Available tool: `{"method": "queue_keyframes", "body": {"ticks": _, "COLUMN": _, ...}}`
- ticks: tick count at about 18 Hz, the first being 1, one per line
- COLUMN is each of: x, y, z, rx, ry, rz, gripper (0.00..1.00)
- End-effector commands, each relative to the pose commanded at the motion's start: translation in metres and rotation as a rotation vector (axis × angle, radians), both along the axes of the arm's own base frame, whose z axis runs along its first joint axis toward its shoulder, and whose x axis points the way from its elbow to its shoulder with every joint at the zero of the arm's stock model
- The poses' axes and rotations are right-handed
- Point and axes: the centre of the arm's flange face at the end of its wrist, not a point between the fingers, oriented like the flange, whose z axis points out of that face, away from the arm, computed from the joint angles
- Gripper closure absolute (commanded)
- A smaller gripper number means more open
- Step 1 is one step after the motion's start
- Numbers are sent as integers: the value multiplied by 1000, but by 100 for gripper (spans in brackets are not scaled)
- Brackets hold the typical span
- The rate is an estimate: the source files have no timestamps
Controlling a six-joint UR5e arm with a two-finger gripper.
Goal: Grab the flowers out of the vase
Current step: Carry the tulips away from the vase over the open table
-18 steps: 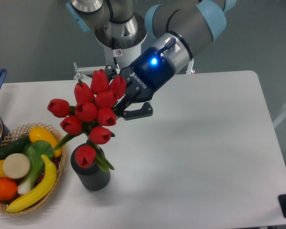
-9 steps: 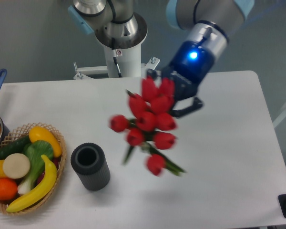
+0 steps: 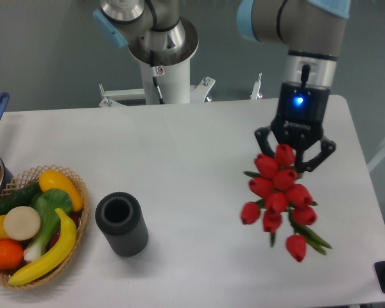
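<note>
- At the lower left of my view a wicker basket (image 3: 77, 239) holds fruit and vegetables.
- Just right of it the vase (image 3: 121, 224) stands upright on the white desk (image 3: 192, 147), its round hole showing dark.
- On the right, my hand (image 3: 294, 154) is clamped on the flowers (image 3: 279, 196), which hang below it, well apart from the vase.
- White lettering on the hand's body is too small to read.
</note>
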Motion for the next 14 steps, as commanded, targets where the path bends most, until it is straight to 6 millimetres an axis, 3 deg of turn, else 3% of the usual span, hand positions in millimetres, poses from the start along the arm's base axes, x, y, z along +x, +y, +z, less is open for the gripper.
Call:
{"method": "queue_keyframes", "body": {"ticks": 7, "x": -19, "y": -3, "z": -57, "rx": -245, "ry": -10, "rz": 32, "gripper": 96}}
{"method": "queue_keyframes", "body": {"ticks": 14, "x": -8, "y": -7, "z": -83, "rx": -441, "ry": -100, "rz": 13, "gripper": 97}}
